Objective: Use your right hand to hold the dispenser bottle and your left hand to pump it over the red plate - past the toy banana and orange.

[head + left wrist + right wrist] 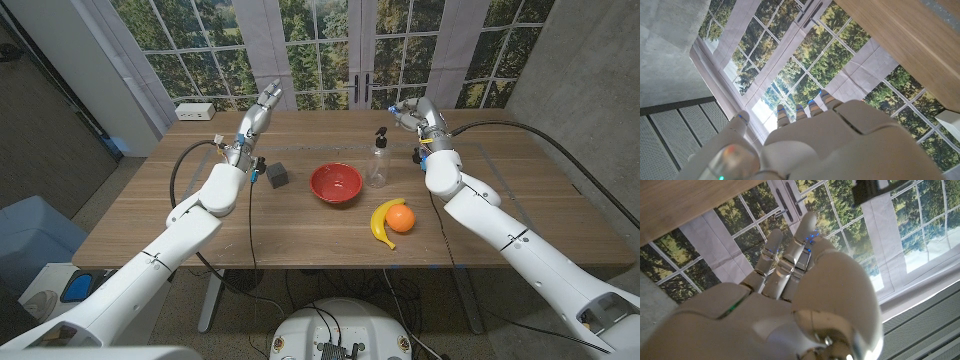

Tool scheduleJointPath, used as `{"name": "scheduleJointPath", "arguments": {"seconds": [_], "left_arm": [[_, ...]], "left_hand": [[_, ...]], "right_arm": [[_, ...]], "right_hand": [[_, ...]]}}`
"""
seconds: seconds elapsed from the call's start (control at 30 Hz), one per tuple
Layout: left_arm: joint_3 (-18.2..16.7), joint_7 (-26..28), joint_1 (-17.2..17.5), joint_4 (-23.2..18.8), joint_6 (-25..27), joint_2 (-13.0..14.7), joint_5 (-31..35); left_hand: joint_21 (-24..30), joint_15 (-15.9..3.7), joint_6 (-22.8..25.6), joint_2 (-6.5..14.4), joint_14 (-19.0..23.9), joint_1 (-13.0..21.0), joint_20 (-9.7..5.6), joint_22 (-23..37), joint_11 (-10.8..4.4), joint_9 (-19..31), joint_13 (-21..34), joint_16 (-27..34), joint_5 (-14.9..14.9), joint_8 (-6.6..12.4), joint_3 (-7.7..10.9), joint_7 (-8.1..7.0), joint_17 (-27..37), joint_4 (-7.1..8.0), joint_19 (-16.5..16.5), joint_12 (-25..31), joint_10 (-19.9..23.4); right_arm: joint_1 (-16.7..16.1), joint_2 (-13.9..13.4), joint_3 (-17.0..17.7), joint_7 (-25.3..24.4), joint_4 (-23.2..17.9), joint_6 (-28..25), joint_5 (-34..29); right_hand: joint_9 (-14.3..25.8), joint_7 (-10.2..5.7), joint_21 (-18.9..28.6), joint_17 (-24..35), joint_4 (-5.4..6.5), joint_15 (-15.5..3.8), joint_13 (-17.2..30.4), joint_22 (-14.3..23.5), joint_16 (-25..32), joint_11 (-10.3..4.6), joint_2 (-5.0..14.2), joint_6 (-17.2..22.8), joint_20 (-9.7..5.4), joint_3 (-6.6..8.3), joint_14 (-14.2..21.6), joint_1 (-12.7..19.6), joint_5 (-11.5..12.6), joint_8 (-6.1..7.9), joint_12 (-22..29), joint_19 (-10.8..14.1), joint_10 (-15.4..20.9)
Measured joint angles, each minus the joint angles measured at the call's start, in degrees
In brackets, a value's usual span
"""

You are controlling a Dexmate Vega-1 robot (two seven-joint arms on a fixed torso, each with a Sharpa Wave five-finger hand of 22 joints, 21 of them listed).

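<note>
A: Status?

B: Nothing held. My left robot hand (266, 103) is raised over the far-left part of the surface (200, 225), fingers apart, released. My right robot hand (412, 113) is up near the far edge, just right of the dispenser bottle (378, 160); its fingers look curled nearly closed and it grasps nothing. Both wrist views look out at the windows.

A: Where's the bottle?

B: Upright, right of the surface's middle and toward the far edge, just beside the red plate (336, 183) on the plate's right. Toy banana (382, 220) and orange (401, 217) lie touching each other, nearer the front edge than the bottle. Small dark cube (278, 175) sits left of the plate.

A: How will it handle?

B: Clear plastic body, black pump head. I'd judge it light and top-heavy, so it tips easily. The wall looks smooth, likely slippery, and may flex if I squeeze hard. Can't tell the fill level.

A: Grip point?

B: Right robot hand wraps the body at mid-height, below the shoulder, leaving the pump head free. Firm but not crushing. Then I carry it over the plate's rim with the nozzle aimed into the plate. Left robot hand presses straight down on the pump top; any sideways push would twist it out of the hold.
</note>
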Motion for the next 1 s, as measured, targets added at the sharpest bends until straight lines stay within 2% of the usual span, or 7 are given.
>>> {"name": "scheduleJointPath", "arguments": {"seconds": [0.03,0.27,0.5,0.6,0.8,0.9,1.0], "left_arm": [[0.0,-0.01,0.0,0.0,0.0,0.0,-0.03],[0.0,-0.23,-0.02,0.24,0.0,0.0,-0.67],[0.0,-0.88,-0.08,0.61,-0.56,-0.01,-1.82],[-0.03,-1.45,-0.09,0.91,-1.05,-0.06,-2.85],[-0.54,-3.27,-0.09,1.7,-1.99,-0.23,-6.46],[-0.86,-4.3,-0.06,2.2,-2.52,-0.34,-8.46],[-1.11,-5.47,-0.06,3.17,-3.27,-0.63,-10.46]], "left_hand": [[0.0,0.0,0.0,0.0,0.0,0.0,0.0,0.0,0.0,0.0,0.0,0.0,0.0,0.0,0.0,0.0,0.0,0.0,0.0,0.0,0.0],[0.0,0.0,0.0,0.0,0.0,0.0,0.0,0.0,0.0,0.12,0.0,0.0,0.0,0.0,0.0,0.0,0.0,0.0,0.0,0.0,0.0],[0.0,0.0,0.22,-0.23,0.0,0.23,-0.24,0.0,0.0,0.13,0.01,0.0,0.0,0.0,0.0,0.22,0.0,0.0,0.24,0.0,0.0],[0.0,-0.21,0.31,-0.23,0.21,0.23,0.0,0.0,0.0,0.13,0.01,0.0,0.0,0.0,0.0,0.58,0.0,0.0,0.62,0.0,0.0],[0.35,-0.1,0.08,-0.23,0.72,0.23,-0.09,0.0,0.1,-0.03,0.01,0.0,0.0,0.0,0.12,2.84,0.0,-0.11,1.52,0.0,0.51],[0.57,-0.1,0.34,0.16,1.16,0.61,-0.31,0.05,0.5,-0.03,0.01,0.0,0.0,0.0,0.24,4.68,0.0,-0.23,2.42,0.0,1.33],[0.78,-0.05,1.46,0.34,1.87,0.42,-0.76,0.13,0.89,0.11,0.01,0.0,0.59,0.0,1.26,6.39,0.07,1.14,3.45,0.04,2.19]], "right_arm": [[-0.01,0.01,0.01,0.0,0.01,0.0,0.0],[-0.77,0.53,1.51,-0.75,1.52,2.86,3.55],[-1.23,0.84,2.98,0.5,3.26,5.89,7.73],[-1.41,0.83,3.68,1.7,4.13,7.59,9.97],[-1.87,1.01,5.11,4.06,6.21,11.28,14.77],[-2.09,1.4,5.92,5.36,7.75,13.38,17.42],[-2.22,2.1,6.73,7.45,9.83,16.58,20.91]], "right_hand": [[0.01,0.08,-0.7,-0.63,0.38,0.21,-0.31,-0.21,-0.93,0.27,0.9,-0.86,0.02,0.38,-1.33,-0.95,0.16,-0.49,-0.28,-0.75,-1.15],[0.27,1.01,-5.22,-3.57,3.37,4.65,-2.42,-0.27,-5.13,2.13,-0.14,-8.8,-0.04,0.65,-12.56,-12.65,0.95,-3.5,-1.08,-2.04,-10.39],[-0.33,0.83,-10.3,-6.98,5.9,8.06,-4.48,-0.53,-6.08,2.83,-0.18,-14.72,-0.04,0.62,-23.85,-22.32,1.14,-3.61,-1.08,-2.04,-17.02],[-0.66,1.25,-12.65,-8.45,6.91,8.99,-5.44,-0.53,-6.08,3.77,-0.11,-16.97,-0.03,0.23,-28.01,-26.22,1.14,-3.61,-1.08,-2.04,-19.78],[-1.22,2.58,-16.03,-10.25,8.02,9.61,-6.99,-0.53,-6.07,5.15,-0.22,-20.54,-0.02,-0.56,-32.91,-31.58,1.14,-4.0,-1.08,-2.06,-23.76],[-1.48,3.08,-17.36,-10.85,8.64,9.75,-7.61,-0.52,-6.07,5.64,-0.4,-22.49,0.27,-1.17,-34.58,-33.88,1.14,-4.22,-1.08,-2.75,-25.1],[-1.73,4.03,-19.08,-11.74,10.28,10.02,-8.54,-0.52,-5.79,6.45,-0.42,-24.05,0.08,-2.15,-36.19,-37.72,0.42,-4.22,-1.08,-3.39,-26.3]]}}
